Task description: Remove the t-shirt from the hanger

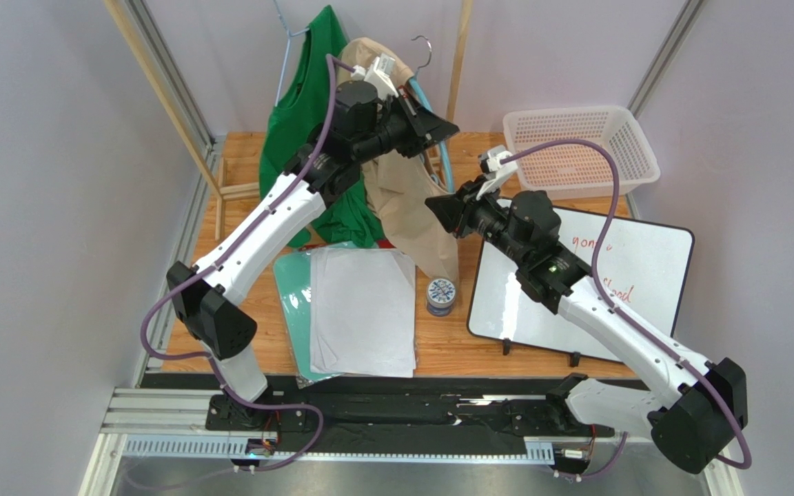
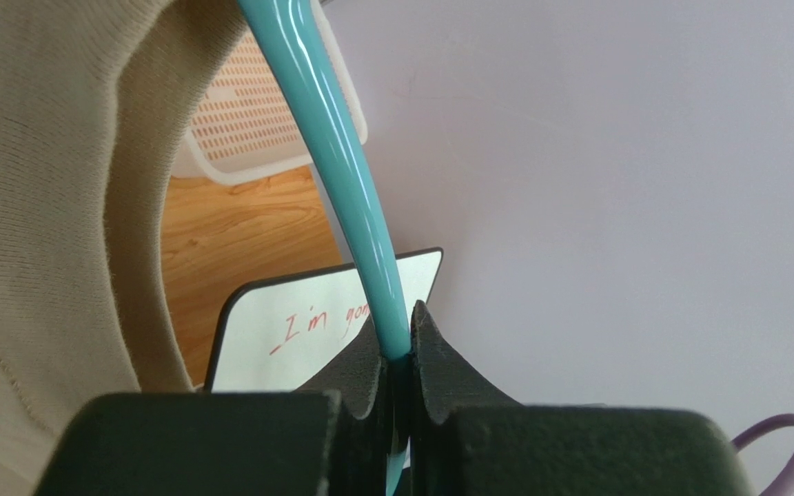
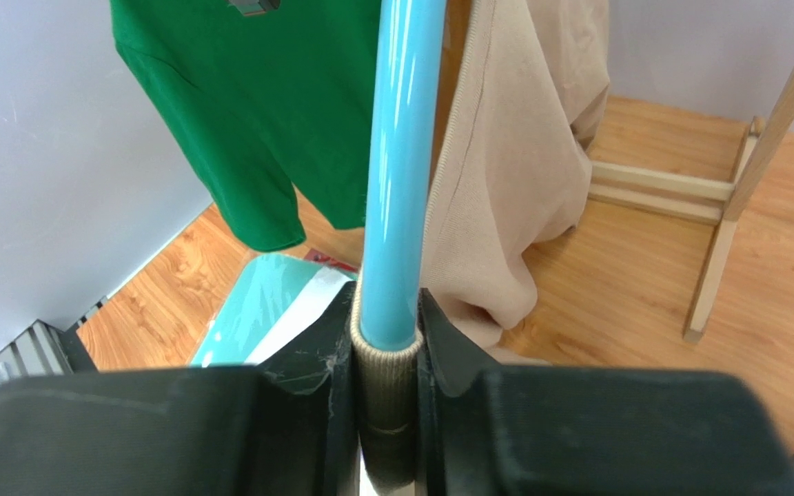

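Left gripper clamped on hanger bar, right gripper pinching shirt fabric at the bar's near end, bar spanning both.

L arm & R arm: white shells, black joints, purple cable along each. L tool, R tool: matte black wedge fingers.

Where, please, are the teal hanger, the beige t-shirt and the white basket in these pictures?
teal hanger (image 2: 347, 176): left wrist view, on its bare sloping arm.
beige t-shirt (image 1: 417, 217): top external view, on the hanging body fabric.
white basket (image 1: 567, 111): top external view, on the far rim.
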You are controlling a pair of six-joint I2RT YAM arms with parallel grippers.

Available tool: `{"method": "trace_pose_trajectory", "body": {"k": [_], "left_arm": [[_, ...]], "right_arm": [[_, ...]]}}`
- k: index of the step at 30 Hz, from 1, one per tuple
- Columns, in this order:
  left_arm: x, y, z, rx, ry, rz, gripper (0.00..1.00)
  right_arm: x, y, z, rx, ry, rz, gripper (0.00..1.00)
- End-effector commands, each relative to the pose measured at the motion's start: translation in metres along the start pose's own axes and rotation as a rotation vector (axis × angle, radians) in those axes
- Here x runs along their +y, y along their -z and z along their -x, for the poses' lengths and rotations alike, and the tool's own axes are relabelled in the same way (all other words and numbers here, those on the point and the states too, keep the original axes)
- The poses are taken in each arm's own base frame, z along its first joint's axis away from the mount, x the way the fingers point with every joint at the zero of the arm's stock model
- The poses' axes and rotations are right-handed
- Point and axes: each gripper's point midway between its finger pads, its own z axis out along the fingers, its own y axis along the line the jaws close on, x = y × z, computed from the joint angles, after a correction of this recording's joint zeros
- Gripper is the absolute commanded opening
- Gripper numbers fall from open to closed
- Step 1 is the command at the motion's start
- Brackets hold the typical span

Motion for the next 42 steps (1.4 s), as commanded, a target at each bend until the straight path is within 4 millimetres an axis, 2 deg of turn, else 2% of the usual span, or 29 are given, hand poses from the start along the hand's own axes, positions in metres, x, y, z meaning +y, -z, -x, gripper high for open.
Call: {"method": "trace_pose_trajectory", "body": {"k": [1,2,4,5,8,11,12,17,22,24,25,27,28,30,31,34,42], "left_arm": [[-0.004,0.013,0.031,-0.097,-0.141,-0.021,0.0],[-0.005,0.014,0.031,-0.098,-0.143,-0.022,0.0],[-0.006,0.017,0.034,-0.106,-0.143,-0.016,0.0],[-0.008,0.018,0.036,-0.116,-0.153,-0.014,0.0],[-0.009,0.02,0.044,-0.134,-0.156,0.013,0.0],[-0.014,0.022,0.049,-0.147,-0.145,0.012,0.0],[-0.016,0.022,0.051,-0.152,-0.144,0.008,0.0],[-0.027,0.023,0.054,-0.145,-0.111,-0.025,0.0],[-0.034,0.026,0.055,-0.139,-0.08,-0.049,0.0],[-0.039,0.028,0.055,-0.14,-0.073,-0.067,0.0],[-0.039,0.028,0.055,-0.138,-0.064,-0.071,0.0],[-0.042,0.029,0.056,-0.144,-0.062,-0.08,0.0],[-0.044,0.03,0.059,-0.151,-0.057,-0.082,0.0],[-0.047,0.03,0.061,-0.157,-0.045,-0.095,0.0],[-0.048,0.031,0.063,-0.16,-0.017,-0.105,0.0],[-0.056,0.031,0.069,-0.178,0.025,-0.147,0.0],[-0.074,0.036,0.087,-0.26,0.111,-0.222,0.0]], "right_arm": [[0.009,0.018,0.046,-0.053,-0.026,-0.032,0.32],[0.008,0.021,0.047,-0.028,-0.026,-0.048,0.49],[0.004,0.027,0.037,0.037,-0.033,-0.08,0.67],[0.005,0.031,0.037,0.044,-0.038,-0.079,0.81],[0.007,0.04,0.026,0.079,-0.037,-0.066,0.93],[0.01,0.048,0.009,0.094,-0.029,-0.026,0.94],[0.009,0.049,-0.003,0.11,-0.026,-0.017,0.94],[0.014,0.044,-0.015,0.102,0.008,0.05,0.93],[-0.001,0.029,-0.018,0.117,0.069,-0.006,0.93],[-0.003,0.024,-0.016,0.102,0.065,-0.014,0.86],[-0.002,0.021,-0.019,0.108,0.057,-0.005,0.74],[0.004,0.019,-0.019,0.104,0.043,0.027,0.59],[0.005,0.019,-0.022,0.111,0.022,0.029,0.47],[0.006,0.017,-0.019,0.081,0.015,0.039,0.36],[0.006,0.018,-0.02,0.08,0.009,0.035,0.23],[0.0,0.019,-0.022,0.077,0.001,0.007,0.0],[-0.005,0.026,-0.017,0.023,-0.046,-0.036,0.0]]}}
